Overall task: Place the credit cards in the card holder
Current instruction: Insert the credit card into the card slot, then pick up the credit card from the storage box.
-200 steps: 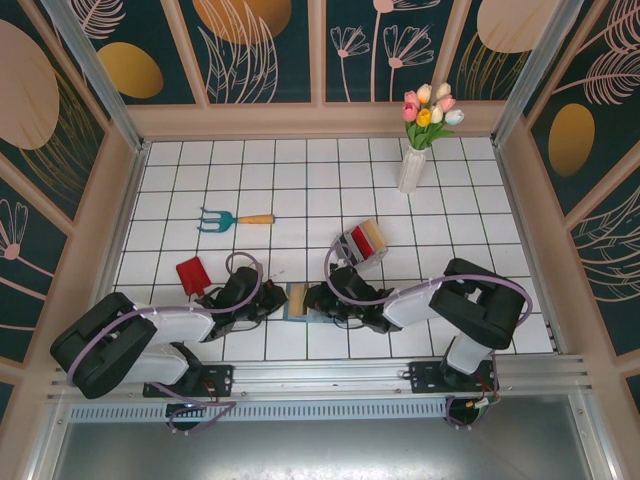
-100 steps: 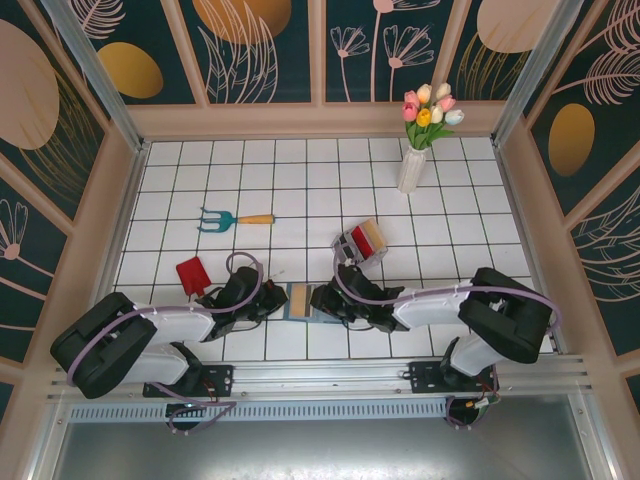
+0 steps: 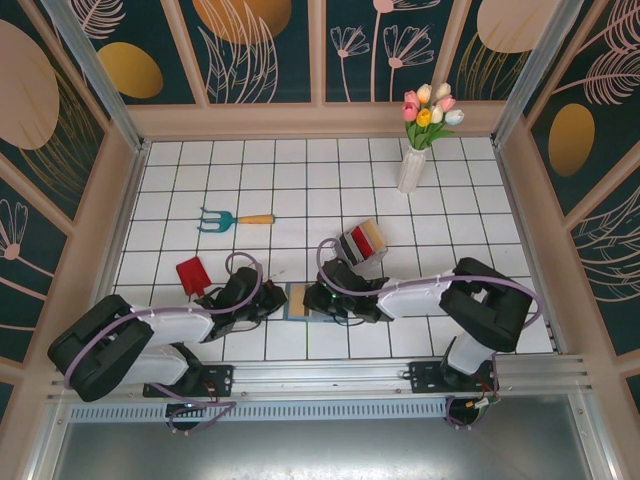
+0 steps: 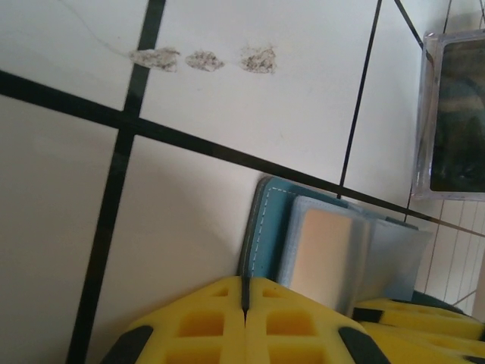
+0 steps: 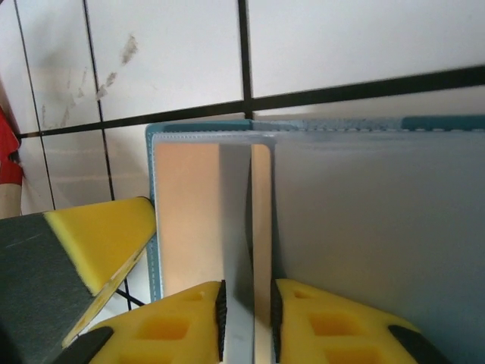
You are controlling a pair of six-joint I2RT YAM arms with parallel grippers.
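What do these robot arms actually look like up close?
The left arm and right arm have bulky black joints, white links and looping lilac cables. The left gripper and right gripper have bright yellow moulded fingers with black patches.

Room as I logged it from the remote station:

- Table (image 3: 300, 180): white square tiles, black grout grid; I saw three grey scuffs (image 4: 201, 59) on one tile in the left wrist view.
- Back wall (image 3: 260, 50): dark teal panels with orange discs and pale line-drawn flowers, split by light wooden strips.
- Side walls, left (image 3: 50, 150) and right (image 3: 590, 150): same pattern, leaning outward.
- Wooden ledge (image 3: 320, 120): ran along the foot of the back wall.
- Metal posts (image 3: 95, 70): one stood in each far corner.
- Rail (image 3: 320, 378): aluminium, along the near edge.
- Grey sheet (image 3: 320, 450): lay below the rail.
- Light: even, with faint shadows.
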